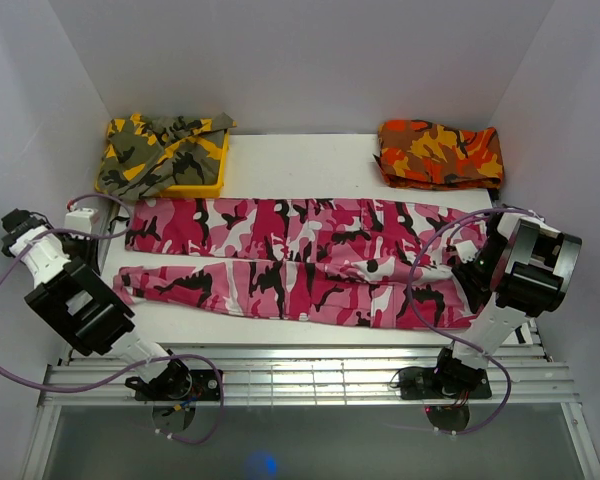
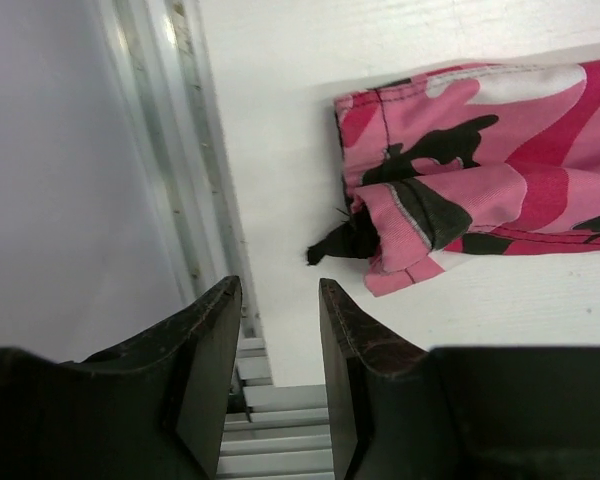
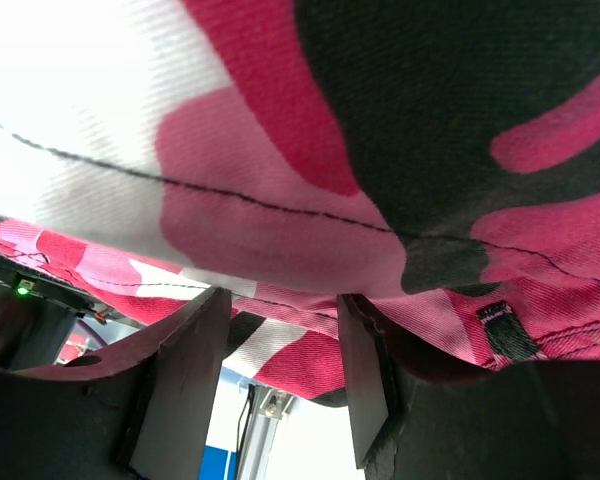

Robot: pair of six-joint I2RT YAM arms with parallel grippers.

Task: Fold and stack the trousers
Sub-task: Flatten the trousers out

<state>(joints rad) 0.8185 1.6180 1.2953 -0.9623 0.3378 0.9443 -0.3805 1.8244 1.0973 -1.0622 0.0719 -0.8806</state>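
Note:
The pink, white and black camouflage trousers [image 1: 300, 260] lie spread flat across the table, waist at the right and leg ends at the left. In the left wrist view a leg cuff [image 2: 450, 200] lies ahead and to the right, with a black scrap of cloth sticking out. My left gripper [image 2: 277, 290] hovers open over the table's left edge, a short way from that cuff, with nothing between its fingers. My right gripper [image 3: 282, 300] is at the waist end, its jaws open. The trousers cloth [image 3: 280, 200] fills the view just past its fingertips, and nothing is pinched.
A yellow-olive camouflage garment [image 1: 160, 150] fills a yellow bin [image 1: 205, 188] at the back left. A folded orange-red camouflage garment [image 1: 440, 153] sits at the back right. Metal rails [image 1: 310, 375] run along the near edge. White walls close in on both sides.

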